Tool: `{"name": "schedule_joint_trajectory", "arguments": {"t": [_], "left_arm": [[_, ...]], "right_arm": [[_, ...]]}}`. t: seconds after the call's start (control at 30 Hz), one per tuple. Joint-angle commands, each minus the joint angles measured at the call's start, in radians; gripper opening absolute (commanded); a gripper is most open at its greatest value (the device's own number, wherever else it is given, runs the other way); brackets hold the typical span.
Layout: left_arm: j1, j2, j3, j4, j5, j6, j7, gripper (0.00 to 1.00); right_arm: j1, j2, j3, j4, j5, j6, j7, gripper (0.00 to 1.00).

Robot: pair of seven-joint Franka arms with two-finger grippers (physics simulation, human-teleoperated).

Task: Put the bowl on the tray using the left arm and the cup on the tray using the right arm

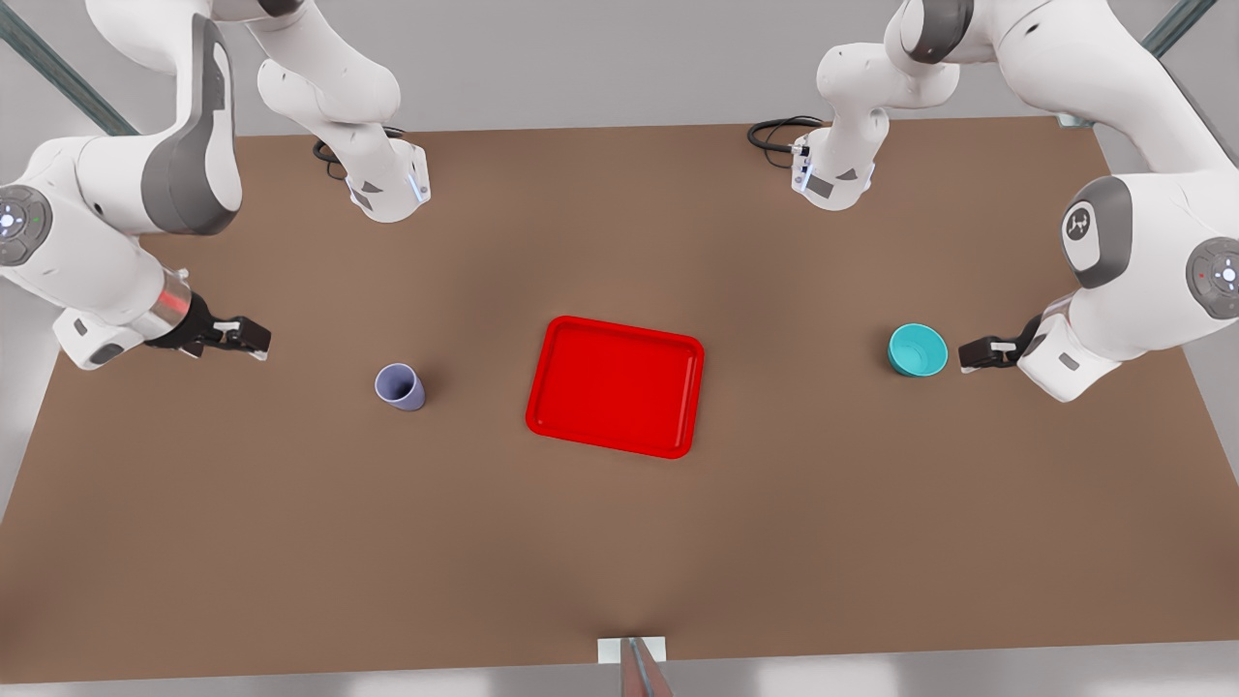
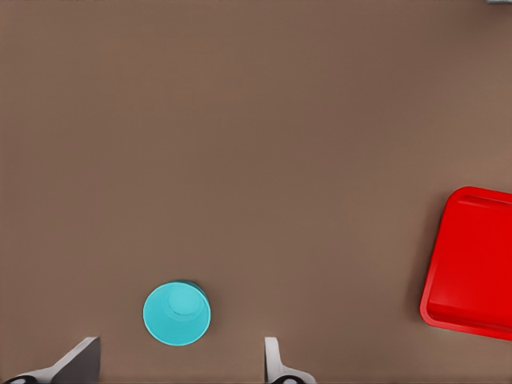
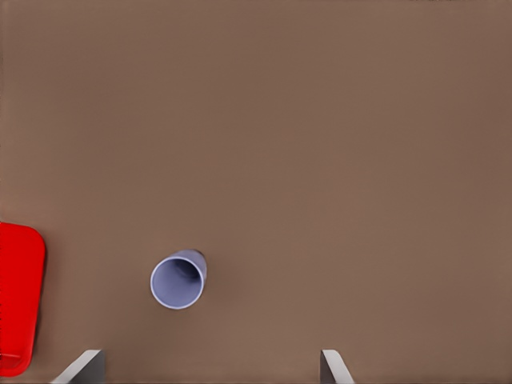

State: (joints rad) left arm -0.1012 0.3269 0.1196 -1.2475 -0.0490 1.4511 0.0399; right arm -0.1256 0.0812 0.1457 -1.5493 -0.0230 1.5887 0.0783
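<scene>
The turquoise bowl (image 1: 918, 349) stands upright on the brown table at the front view's right, apart from the red tray (image 1: 616, 399) in the middle. My left gripper (image 1: 971, 354) hovers just outside the bowl, open; in the left wrist view the bowl (image 2: 177, 313) lies just ahead of the gap between the spread fingers (image 2: 82, 360), with the tray (image 2: 472, 260) off to one side. The lavender cup (image 1: 400, 386) stands upright at the front view's left. My right gripper (image 1: 254, 339) is open, farther from the cup (image 3: 178, 281), with the tray's edge (image 3: 18, 300) beyond.
The brown table (image 1: 619, 542) has wide bare room around the tray and toward the front edge. Both arm bases (image 1: 387, 184) stand at the back edge, with black cables beside them. A small white bracket (image 1: 632, 651) sits at the front edge.
</scene>
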Motion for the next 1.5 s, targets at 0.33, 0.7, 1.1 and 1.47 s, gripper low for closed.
{"name": "schedule_joint_trajectory", "arguments": {"t": [0.33,0.7,1.1,1.47], "left_arm": [[0.117,-0.094,0.074,-0.708,-0.186,0.555,0.371,1.00],[0.155,-0.092,0.103,-1.023,-0.360,0.891,0.698,1.00],[0.155,-0.040,0.146,-1.060,-0.381,0.945,0.718,1.00],[0.167,0.032,0.146,-1.061,-0.430,0.945,0.716,0.97]], "right_arm": [[-0.012,0.158,0.000,0.080,-0.009,-0.010,0.001,1.00],[-0.012,0.241,-0.001,0.158,-0.008,0.007,0.006,1.00],[0.024,0.281,0.000,0.166,-0.063,0.010,-0.002,1.00],[0.027,0.281,-0.003,0.187,-0.055,0.008,0.011,1.00]]}}
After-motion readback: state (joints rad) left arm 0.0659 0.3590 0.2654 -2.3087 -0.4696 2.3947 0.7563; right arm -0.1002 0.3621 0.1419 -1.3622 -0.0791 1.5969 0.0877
